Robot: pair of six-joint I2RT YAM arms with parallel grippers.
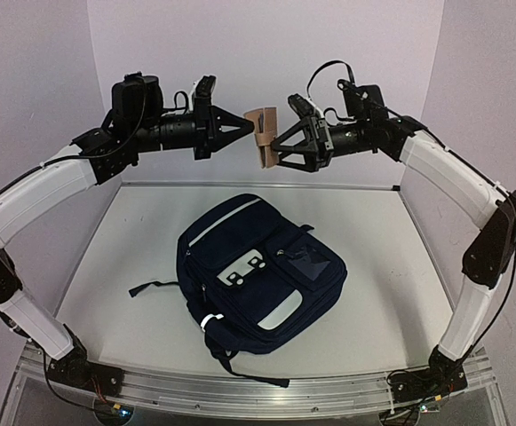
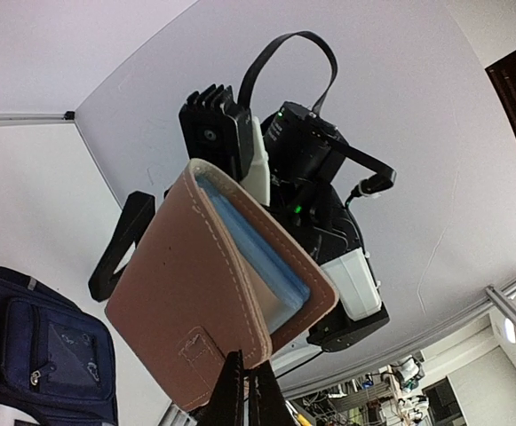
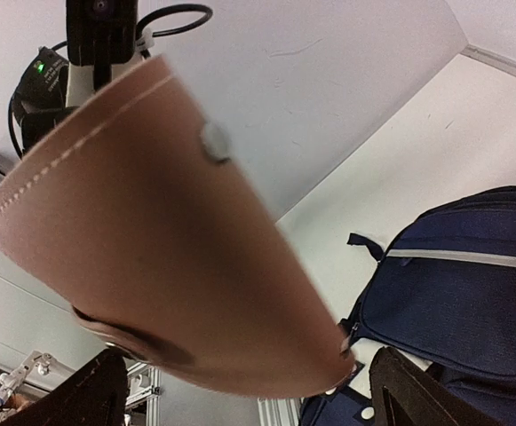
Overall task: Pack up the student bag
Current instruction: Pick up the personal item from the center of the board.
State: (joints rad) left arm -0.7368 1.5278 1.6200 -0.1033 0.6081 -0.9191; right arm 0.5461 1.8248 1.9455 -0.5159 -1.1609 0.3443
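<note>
- Student bag – a dark navy backpack with thin white piping and a white patch on its front – lies flat near the middle of the tabletop, front pockets facing up.
- Black straps trail off its left side and its near end onto the tabletop; nothing touches the bag.
- Both arms are raised well above it and meet over the far part of the tabletop, the left arm reaching in from the left, the right arm from the right.
- Between them hangs a tan leather wallet with white stitching and a metal snap stud; the left wrist view shows it folded, with pale blue showing inside the fold.
- Left jaws are pressed together on one edge of the wallet, pinching it and holding it in the air.
- Right jaws are spread wide, with the wallet filling the space between the two dark fingers; whether either finger touches the leather cannot be told.
- From both wrist views the bag appears below, at the lower left and lower right, well apart from the wallet.
</note>
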